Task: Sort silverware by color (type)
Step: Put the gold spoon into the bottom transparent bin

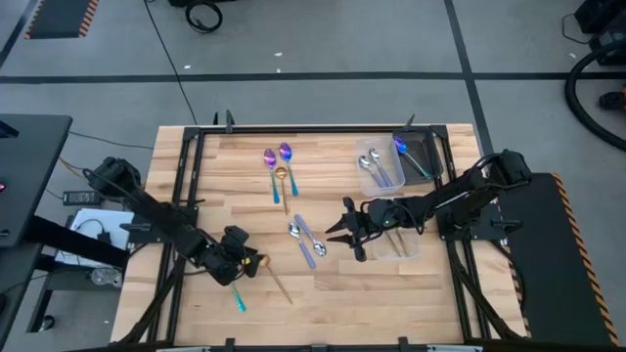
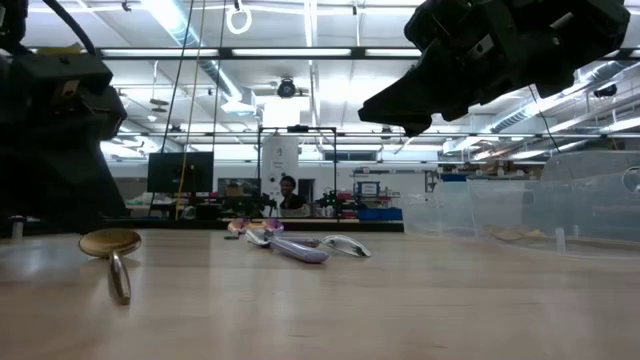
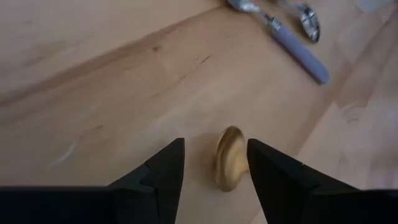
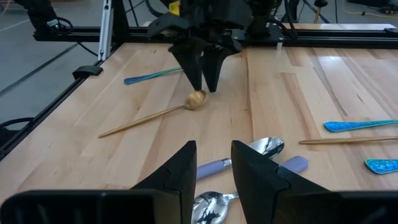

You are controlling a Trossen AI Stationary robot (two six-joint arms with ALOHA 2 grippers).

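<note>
One gold spoon (image 3: 229, 157) is lying on the surface (image 3: 93, 81) with its bowl between the parted fingers of the left claw (image 3: 214, 163), which is gripping nothing. The risk, as I judge it, is that the fingers are straddling only the rounded bowl; closing there could squirt the slim, shiny spoon sideways or pin it flat. The right claw (image 4: 212, 163) is hanging partly open and empty well above the table, to the right of two lilac-handled silver spoons (image 4: 249, 158), bowls gleaming.
</note>
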